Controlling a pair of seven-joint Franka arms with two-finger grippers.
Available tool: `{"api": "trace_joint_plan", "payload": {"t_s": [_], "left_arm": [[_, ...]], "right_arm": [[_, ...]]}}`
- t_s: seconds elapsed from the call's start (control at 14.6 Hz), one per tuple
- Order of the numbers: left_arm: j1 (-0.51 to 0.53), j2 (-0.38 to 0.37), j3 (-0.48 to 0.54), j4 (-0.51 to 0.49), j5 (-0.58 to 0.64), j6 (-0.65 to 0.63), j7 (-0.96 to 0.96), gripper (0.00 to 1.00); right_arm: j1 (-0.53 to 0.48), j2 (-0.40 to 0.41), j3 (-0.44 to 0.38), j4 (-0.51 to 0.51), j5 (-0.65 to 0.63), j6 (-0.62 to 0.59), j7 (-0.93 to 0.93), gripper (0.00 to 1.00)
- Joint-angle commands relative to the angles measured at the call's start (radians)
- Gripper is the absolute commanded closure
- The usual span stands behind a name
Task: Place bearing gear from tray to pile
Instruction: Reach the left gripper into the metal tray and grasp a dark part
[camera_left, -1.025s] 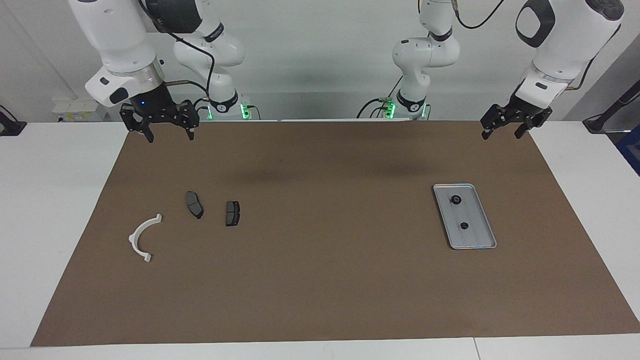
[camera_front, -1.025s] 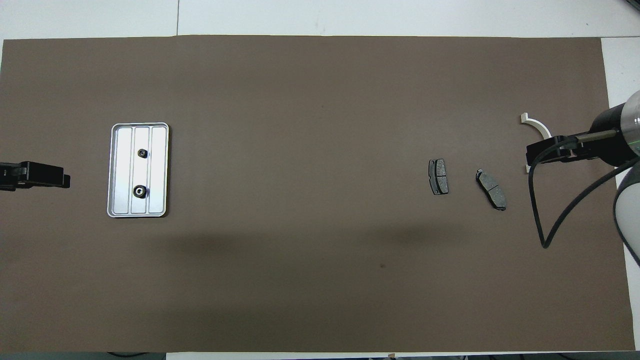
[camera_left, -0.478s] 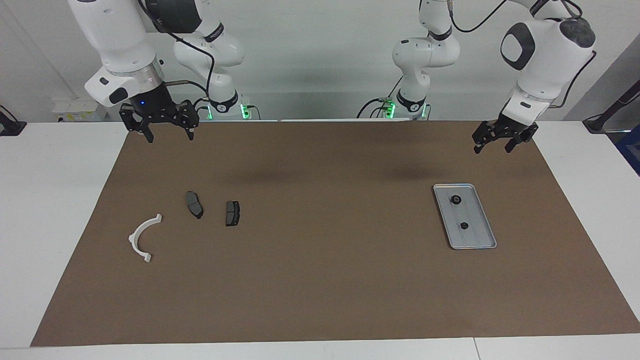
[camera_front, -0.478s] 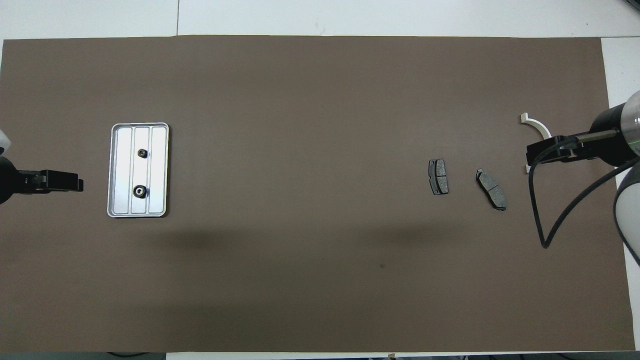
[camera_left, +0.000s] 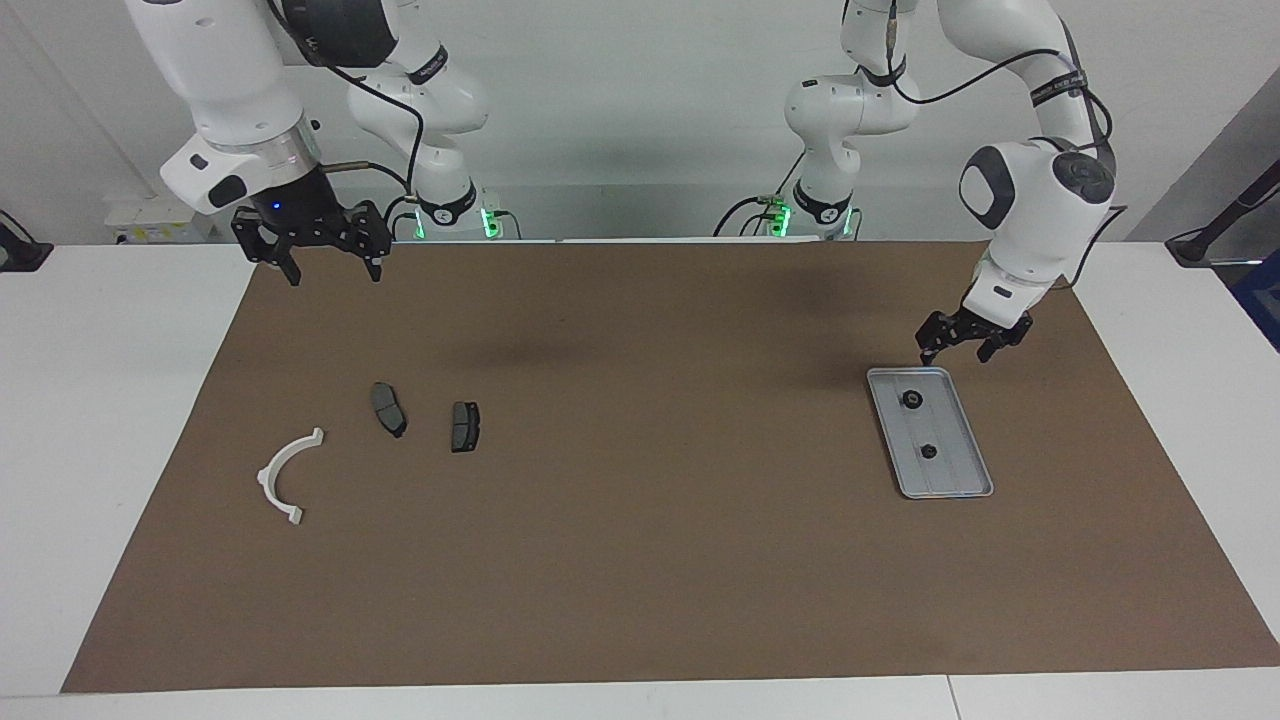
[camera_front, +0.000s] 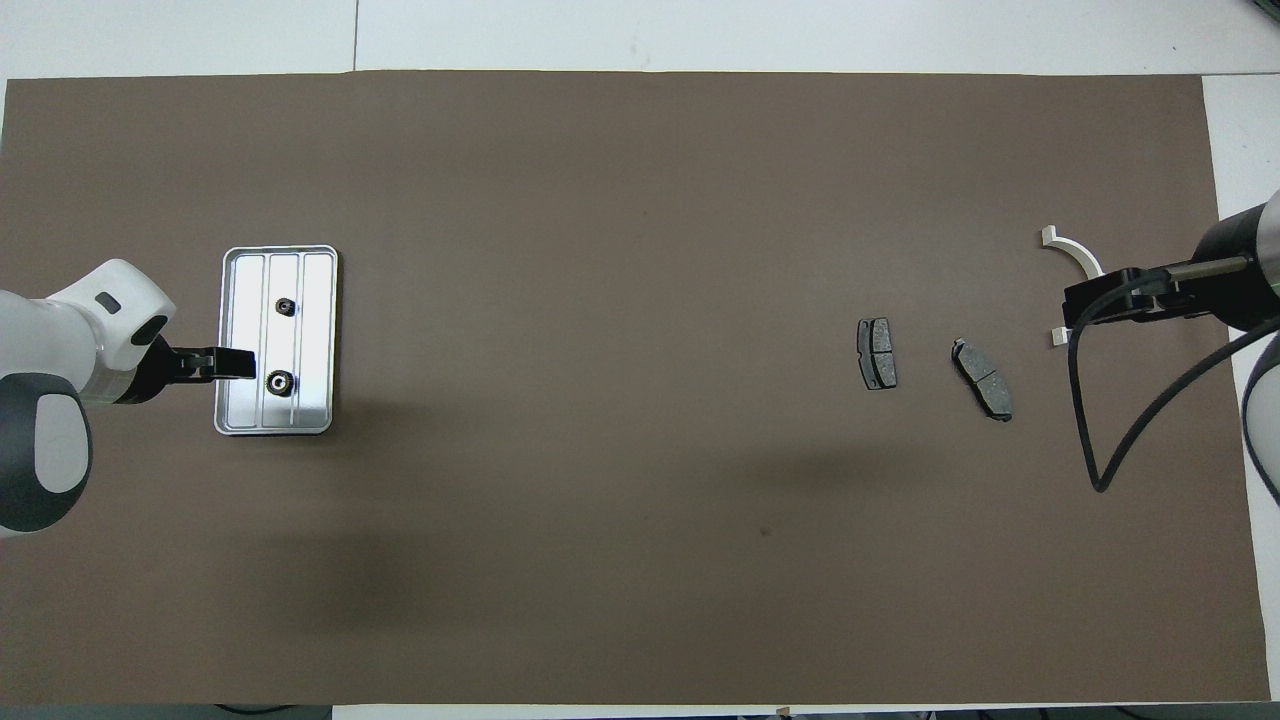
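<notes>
The silver tray (camera_left: 952, 472) lies on the brown mat toward the left arm's end, with two small dark bearing gears in it: one (camera_left: 911, 399) nearer the robots and one (camera_left: 927, 452) farther. They also show in the overhead view (camera_front: 279, 381) (camera_front: 285, 306). My left gripper (camera_left: 953, 352) is open and empty, raised over the tray's rim (camera_front: 226, 400) beside the nearer gear. The pile is a white half-ring bracket (camera_left: 268, 470) and two dark brake pads (camera_left: 388, 408) (camera_left: 465, 426). My right gripper (camera_left: 333, 272) is open and empty, and waits high over the mat's edge.
The brown mat (camera_left: 640, 560) covers most of the white table. The right gripper (camera_front: 1085, 310) and its cable hide part of the bracket (camera_front: 1075, 248) in the overhead view. The pads (camera_front: 876, 353) (camera_front: 983, 377) lie apart from each other.
My left arm has swung in from the table's end and come down, from beside the mat's corner to over the tray's rim. The right gripper has barely shifted.
</notes>
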Motion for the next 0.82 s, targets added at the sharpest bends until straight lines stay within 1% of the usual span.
{"api": "trace_joint_plan", "payload": {"t_s": [0.0,0.2,0.34,0.48,0.75], "left_arm": [[0.017,0.028,-0.001,-0.030,-0.003,0.072,0.019,0.00],[0.009,0.079,-0.001,-0.030,-0.003,0.121,0.015,0.00],[0.003,0.096,-0.001,-0.030,-0.003,0.132,0.010,0.00],[0.000,0.114,-0.002,-0.030,-0.003,0.150,0.007,0.00],[-0.023,0.122,-0.002,-0.043,-0.003,0.152,-0.021,0.00]], "right_arm": [[-0.017,-0.014,0.005,-0.024,0.017,0.029,-0.019,0.00],[-0.009,-0.012,0.006,-0.022,0.017,0.032,-0.018,0.00],[-0.002,-0.012,0.008,-0.027,0.017,0.080,-0.015,0.00],[-0.006,-0.014,0.010,-0.032,0.017,0.086,-0.016,0.00],[-0.017,-0.012,0.010,-0.032,0.017,0.091,-0.019,0.00]]}}
